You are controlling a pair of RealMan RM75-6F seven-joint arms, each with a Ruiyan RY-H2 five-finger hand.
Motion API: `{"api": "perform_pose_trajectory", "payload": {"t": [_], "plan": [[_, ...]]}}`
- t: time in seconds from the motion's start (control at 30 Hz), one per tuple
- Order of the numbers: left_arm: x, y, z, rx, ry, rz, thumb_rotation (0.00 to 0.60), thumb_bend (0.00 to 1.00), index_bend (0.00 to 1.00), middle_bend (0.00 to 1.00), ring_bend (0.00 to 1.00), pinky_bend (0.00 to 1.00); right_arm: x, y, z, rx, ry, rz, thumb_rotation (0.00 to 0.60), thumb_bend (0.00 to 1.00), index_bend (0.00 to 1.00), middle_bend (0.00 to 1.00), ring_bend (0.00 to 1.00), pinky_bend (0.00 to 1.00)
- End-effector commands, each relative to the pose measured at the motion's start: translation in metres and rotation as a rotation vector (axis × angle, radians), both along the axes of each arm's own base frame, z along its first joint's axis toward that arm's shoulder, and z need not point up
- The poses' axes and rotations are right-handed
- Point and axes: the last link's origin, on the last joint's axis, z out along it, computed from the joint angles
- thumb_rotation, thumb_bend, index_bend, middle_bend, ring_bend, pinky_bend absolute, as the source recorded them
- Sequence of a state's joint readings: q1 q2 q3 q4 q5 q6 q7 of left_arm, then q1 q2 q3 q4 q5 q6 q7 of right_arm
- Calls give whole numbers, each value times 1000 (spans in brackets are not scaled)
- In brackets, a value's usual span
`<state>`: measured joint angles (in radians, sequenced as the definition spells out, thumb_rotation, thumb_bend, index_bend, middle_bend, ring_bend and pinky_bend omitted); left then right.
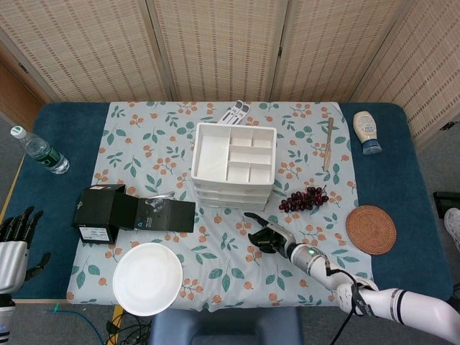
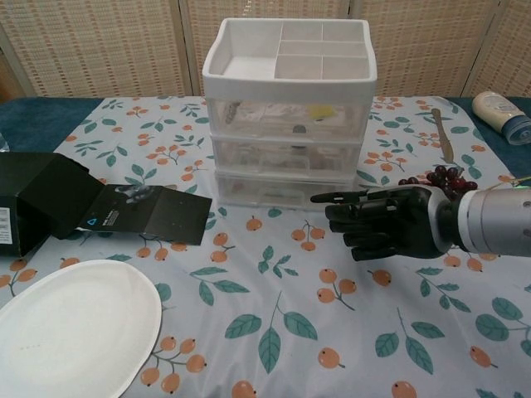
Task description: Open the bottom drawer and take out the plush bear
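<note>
While the right hand (image 2: 386, 222) is hovering low over the tablecloth (image 2: 274, 323) just in front of the drawer unit (image 2: 289, 116), it is holding nothing, one finger reaching toward the unit and the rest loosely curled. It is sitting in front of the unit's right half, level with the bottom drawer (image 2: 282, 192), and that drawer is showing fully closed, so the step in hand looks like the approach to its front, with opening not yet begun. The bear is not showing anywhere; going by the task it should be lying inside that lowest drawer, though the cloudy plastic is hiding it. Next, the hand will likely need to be sliding left toward the recessed pull at the drawer's middle, hooking fingertips there and drawing toward the near edge, while the light unit is not dragged along. Behind the hand, grapes (image 2: 437, 179) are lying near the unit's right side. Over the left edge of the table, the left hand (image 1: 13, 248) is hanging idle, fingers spread and empty.
</note>
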<state>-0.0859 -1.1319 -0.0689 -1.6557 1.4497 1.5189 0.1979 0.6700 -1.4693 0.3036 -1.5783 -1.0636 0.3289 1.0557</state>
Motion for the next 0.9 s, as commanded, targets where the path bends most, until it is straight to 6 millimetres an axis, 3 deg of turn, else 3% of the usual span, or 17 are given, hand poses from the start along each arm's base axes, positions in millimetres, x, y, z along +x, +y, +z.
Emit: {"api": "perform_pose_trajectory", "payload": {"t": [0.03,0.43,0.9], "plan": [[0,0,0,1,0,1,600,260,97,69,119,110,10,-9,-8,32,-38,-39,600,590,0,897,1000,1000],[-2,1,1,-1,4,12,600,260,98,70,119,110,32,-37,-31,91,-88,-100,600,604,0,896,1000,1000],[-5,1,4,3,8,20,600,260,98,70,119,110,47,-48,-52,105,-80,-82,600,610,0,895,1000,1000]]}}
